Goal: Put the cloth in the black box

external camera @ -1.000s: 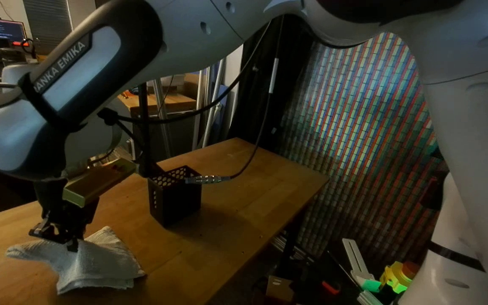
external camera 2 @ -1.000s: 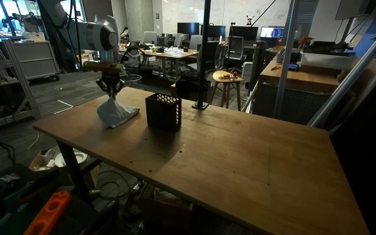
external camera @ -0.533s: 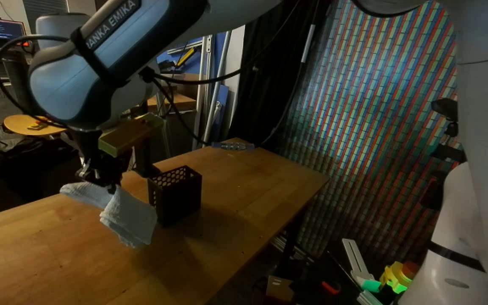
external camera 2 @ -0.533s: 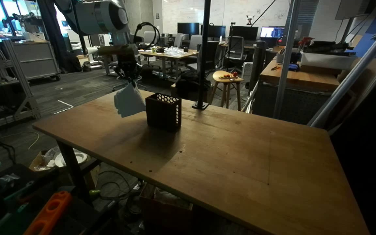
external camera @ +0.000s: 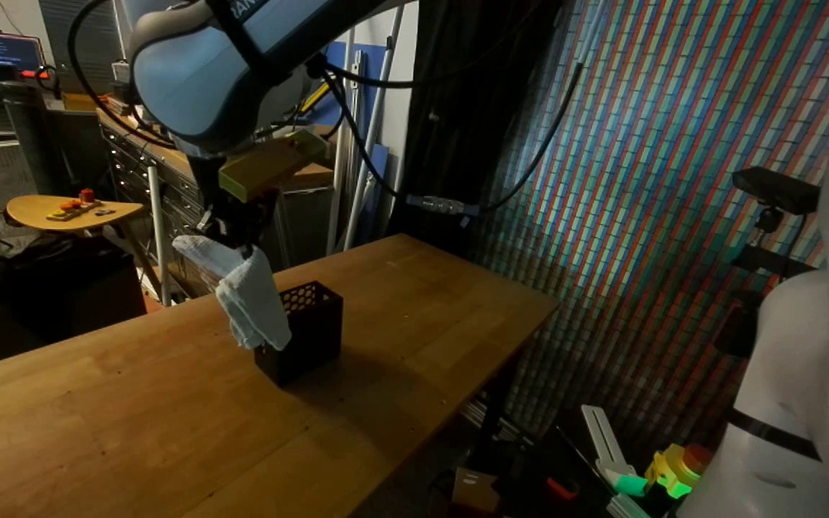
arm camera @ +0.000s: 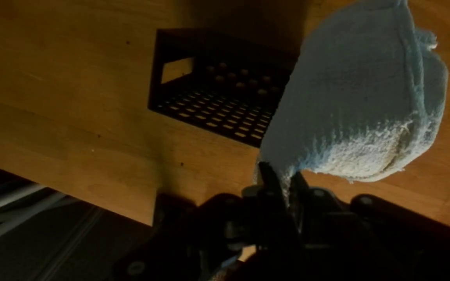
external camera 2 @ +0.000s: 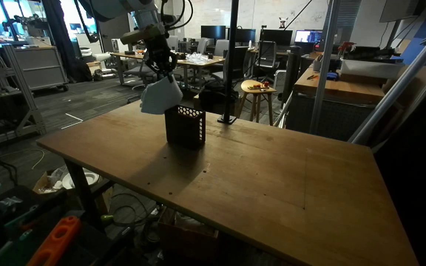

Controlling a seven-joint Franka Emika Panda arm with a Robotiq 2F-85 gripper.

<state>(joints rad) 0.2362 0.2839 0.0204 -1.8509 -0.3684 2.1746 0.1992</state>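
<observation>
The cloth is pale blue-grey; it hangs in the air in both exterior views (external camera: 252,302) (external camera 2: 161,96) and fills the upper right of the wrist view (arm camera: 350,89). My gripper (external camera: 245,248) is shut on its upper end, and the pinched fabric shows between the fingertips in the wrist view (arm camera: 281,171). The black box (external camera: 319,334) stands upright on the table, with an open top and holes in its walls. In an exterior view the box (external camera 2: 185,129) is just right of and below the cloth. In the wrist view the cloth hides part of the box (arm camera: 205,104).
The wooden table (external camera: 134,432) carries the box. A black pole (external camera 2: 231,66) rises from the table's far edge near the box. A cable (external camera: 364,137) hangs from the arm. A stool (external camera 2: 259,88) with small toys stands beyond the table.
The gripper has lifted the cloth off the table and carried it up and towards the box. The cloth now hangs at about the height of the box's rim. The box has not moved.
</observation>
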